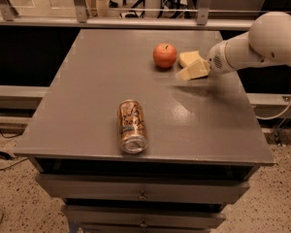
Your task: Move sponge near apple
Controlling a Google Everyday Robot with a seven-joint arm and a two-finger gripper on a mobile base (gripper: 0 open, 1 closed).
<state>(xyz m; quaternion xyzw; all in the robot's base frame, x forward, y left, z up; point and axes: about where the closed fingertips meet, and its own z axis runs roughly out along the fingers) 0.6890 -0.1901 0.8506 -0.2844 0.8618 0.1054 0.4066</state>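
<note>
The red-orange apple [165,55] stands on the grey table [97,106] at the back, right of the middle. The pale yellow sponge [189,58] lies on the table just right of the apple, a small gap between them. My gripper [186,68] comes in from the right on the white arm [262,40] and stands around the sponge. One cream wedge finger [195,71] shows in front of the sponge, slightly apart from it; the other finger is hidden behind the sponge. The gripper looks open.
An orange-patterned drink can [131,125] lies on its side near the table's front edge, left of the middle. A railing [136,18] runs behind the table. Drawers [140,193] sit under the tabletop.
</note>
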